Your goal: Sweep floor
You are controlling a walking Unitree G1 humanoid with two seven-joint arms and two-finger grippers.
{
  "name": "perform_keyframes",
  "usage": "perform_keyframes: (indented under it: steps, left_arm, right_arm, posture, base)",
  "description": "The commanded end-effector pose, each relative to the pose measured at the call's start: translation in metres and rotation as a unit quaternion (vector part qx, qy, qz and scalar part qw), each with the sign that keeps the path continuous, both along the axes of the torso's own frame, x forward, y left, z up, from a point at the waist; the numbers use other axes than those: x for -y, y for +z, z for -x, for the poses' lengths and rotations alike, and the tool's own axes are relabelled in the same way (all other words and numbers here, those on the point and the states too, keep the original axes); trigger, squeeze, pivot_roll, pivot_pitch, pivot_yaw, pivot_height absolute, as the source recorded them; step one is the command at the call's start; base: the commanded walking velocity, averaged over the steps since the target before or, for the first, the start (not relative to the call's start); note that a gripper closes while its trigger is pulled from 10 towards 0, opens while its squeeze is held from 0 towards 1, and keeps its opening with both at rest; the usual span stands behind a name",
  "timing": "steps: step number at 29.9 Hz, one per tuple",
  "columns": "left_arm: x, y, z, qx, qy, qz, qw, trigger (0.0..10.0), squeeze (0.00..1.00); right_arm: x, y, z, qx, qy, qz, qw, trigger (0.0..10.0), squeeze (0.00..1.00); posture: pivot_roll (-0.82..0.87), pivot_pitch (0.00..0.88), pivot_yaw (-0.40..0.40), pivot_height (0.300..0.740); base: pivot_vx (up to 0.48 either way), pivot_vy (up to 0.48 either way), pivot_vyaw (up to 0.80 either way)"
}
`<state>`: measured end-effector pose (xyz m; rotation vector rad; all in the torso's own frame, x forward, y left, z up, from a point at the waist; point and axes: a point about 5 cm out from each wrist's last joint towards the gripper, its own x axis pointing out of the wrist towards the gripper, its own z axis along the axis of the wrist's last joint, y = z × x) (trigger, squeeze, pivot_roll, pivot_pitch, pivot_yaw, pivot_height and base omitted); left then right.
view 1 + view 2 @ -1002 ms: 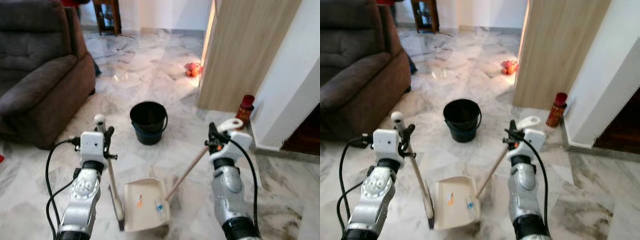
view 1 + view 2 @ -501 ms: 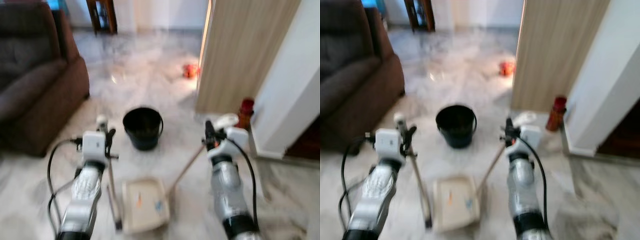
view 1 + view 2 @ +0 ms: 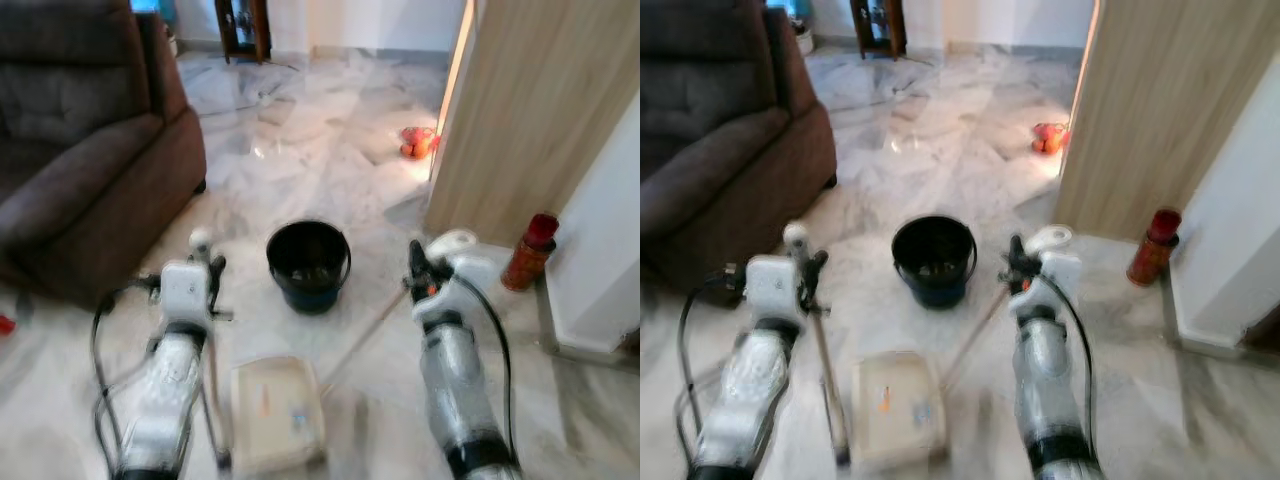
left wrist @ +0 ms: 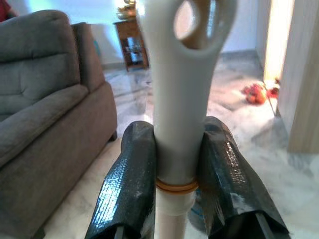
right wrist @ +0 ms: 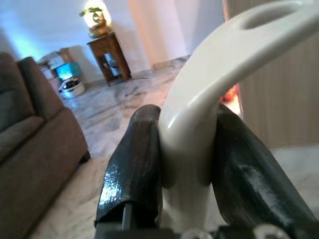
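My left gripper (image 3: 207, 268) is shut on the white top of the broom handle (image 4: 180, 99), and the broom stands upright with its head (image 3: 838, 452) down on the marble floor. My right gripper (image 3: 417, 268) is shut on the white grip of the dustpan handle (image 5: 199, 124). The cream dustpan (image 3: 276, 412) lies on the floor between my arms with small bits of litter in it. A black bucket (image 3: 309, 264) stands just beyond the dustpan.
A brown sofa (image 3: 85, 140) fills the left side. A wooden door panel (image 3: 535, 110) and a white wall stand to the right, with a red bottle (image 3: 529, 250) at their foot. An orange object (image 3: 417, 141) lies by the doorway. Open marble floor lies ahead.
The whole view has shifted as I moved, so the bucket now sits nearer and more central. Both grippers keep their hold on the broom and dustpan handles.
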<state>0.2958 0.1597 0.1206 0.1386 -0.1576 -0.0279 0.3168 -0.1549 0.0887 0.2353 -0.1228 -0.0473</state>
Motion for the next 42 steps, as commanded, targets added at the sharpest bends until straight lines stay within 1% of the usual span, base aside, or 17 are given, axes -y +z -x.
perform_keyframes:
  steps: [1,3,23,28,39,42]
  left_arm:
    - [-0.011,0.008,-0.001,0.017,0.014,-0.003,1.000,10.0,0.00]
    - [-0.011,0.008,-0.001,0.017,0.015,-0.003,1.000,10.0,0.00]
    - [-0.011,0.008,-0.001,0.017,0.016,-0.003,1.000,10.0,0.00]
    - [-0.008,0.009,0.000,0.021,0.004,0.002,1.000,10.0,0.00]
    - [-0.009,0.008,0.001,0.019,0.004,0.003,1.000,10.0,0.00]
    - [-0.009,0.008,0.002,0.020,0.003,0.003,1.000,10.0,0.00]
  right_arm:
    - [-0.013,0.017,-0.007,0.036,0.016,-0.008,0.999,10.0,0.00]
    - [-0.013,0.016,-0.007,0.033,0.012,-0.021,0.999,10.0,0.00]
    - [-0.013,0.016,-0.007,0.033,0.016,-0.021,0.999,10.0,0.00]
    - [-0.011,0.016,-0.007,0.033,0.014,-0.018,0.999,10.0,0.00]
    - [-0.008,0.016,-0.005,0.033,0.015,-0.012,0.999,10.0,0.00]
    - [-0.003,0.017,-0.005,0.036,0.012,-0.004,0.999,10.0,0.00]
  posture:
    - [0.14,0.000,0.042,0.740]
    - [0.14,0.000,0.042,0.740]
    - [0.14,0.000,0.044,0.740]
    - [0.14,0.000,0.044,0.740]
    - [0.13,0.000,0.040,0.740]
    - [0.13,0.000,0.039,0.740]
  base:
    - [0.360,0.000,0.00]
    - [0.356,0.000,0.00]
    - [0.354,0.000,0.00]
    - [0.000,0.000,0.00]
    - [0.000,0.000,0.00]
    - [0.000,0.000,0.00]
